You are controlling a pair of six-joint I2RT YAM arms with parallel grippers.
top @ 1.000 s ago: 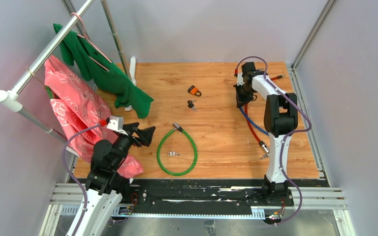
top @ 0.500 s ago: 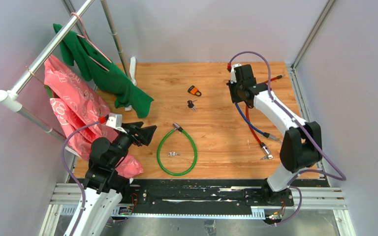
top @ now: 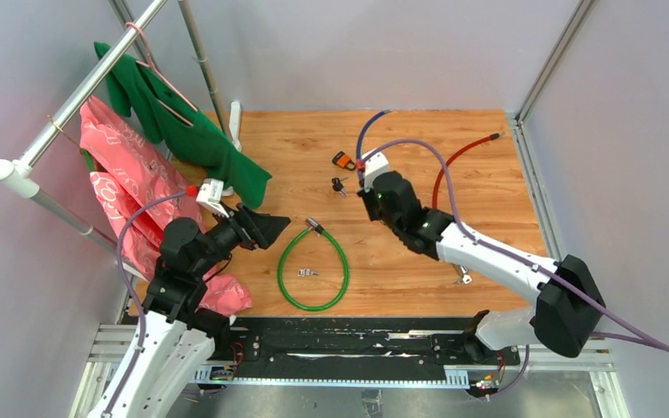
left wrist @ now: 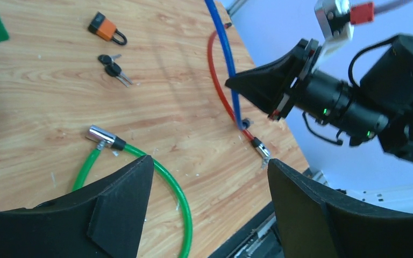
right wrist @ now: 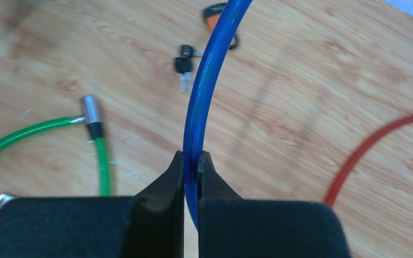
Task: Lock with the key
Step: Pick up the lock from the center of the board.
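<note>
**A:** What's nearest the bases?

**B:** The left gripper [left wrist: 209, 165] hangs above the left side of the table [top: 383, 280], jaws spread wide with nothing between them. Just beyond it lies the green cable [left wrist: 180, 185], a loop on the wood with its ends joined at the metal lock.

**A:** And the other arm?

**B:** The right gripper [right wrist: 192, 159] is pinched tight on the blue cable [right wrist: 207, 70], partway along its length. The cable arcs up out of the fingers, clear of the wood.

**A:** Where's the key?

**B:** The keys [right wrist: 183, 64] are a small bunch with black heads, lying flat just past the blue cable. The orange padlock [left wrist: 103, 29] lies near them, farther back. The red cable [top: 453, 165] curves away at the far right.

**A:** How will they handle?

**B:** I'd say the keys are light, thin and hard, and likely to skid. Pinch the black heads from the sides. The cables look springy with a slick sheath, so hold one close to its metal end. The padlock is small and may slide when pushed.

**A:** Any writing?

**B:** None I can read.
</note>
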